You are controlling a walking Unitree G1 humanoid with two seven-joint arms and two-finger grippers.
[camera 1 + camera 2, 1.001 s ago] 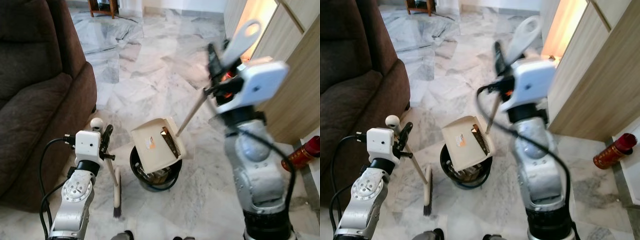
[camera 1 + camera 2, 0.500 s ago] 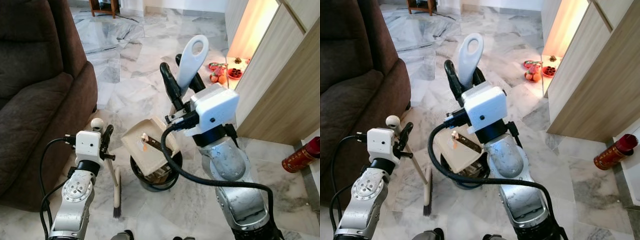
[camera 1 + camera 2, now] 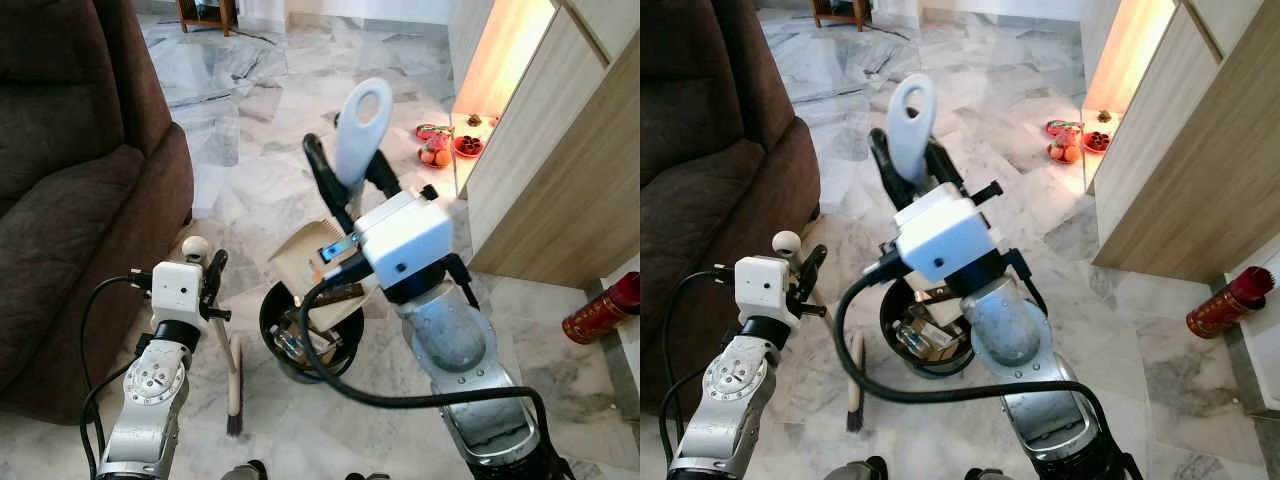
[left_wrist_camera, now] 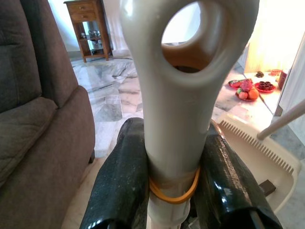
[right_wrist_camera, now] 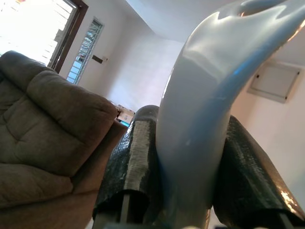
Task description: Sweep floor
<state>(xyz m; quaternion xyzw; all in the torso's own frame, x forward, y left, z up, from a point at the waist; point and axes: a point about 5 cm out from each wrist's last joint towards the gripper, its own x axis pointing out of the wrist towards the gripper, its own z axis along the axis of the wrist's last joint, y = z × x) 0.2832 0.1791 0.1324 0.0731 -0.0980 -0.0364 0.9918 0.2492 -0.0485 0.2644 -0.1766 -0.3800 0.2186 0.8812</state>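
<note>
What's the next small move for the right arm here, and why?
Probably keep the dustpan tilted over the bin a moment, then lift it away. The right pincer grips the dustpan handle, the pan hangs steeply above the bin's rim, and rubbish already lies inside. The left pincer holds the broom on the floor.

Silver arms, white wrist boxes, black cables

The marble floor [image 3: 280, 110] carried a black bin [image 3: 272, 322] with rubbish inside. Just beside it the broom's bristles [image 3: 235, 395] touched the tiles. A brown sofa [image 3: 70, 200] stood on the floor along the robot's left. Small red plates of fruit [image 3: 440, 148] lay by the wooden cabinet [image 3: 570, 170], and a red cylinder [image 3: 600, 310] lay by its near corner.
</note>
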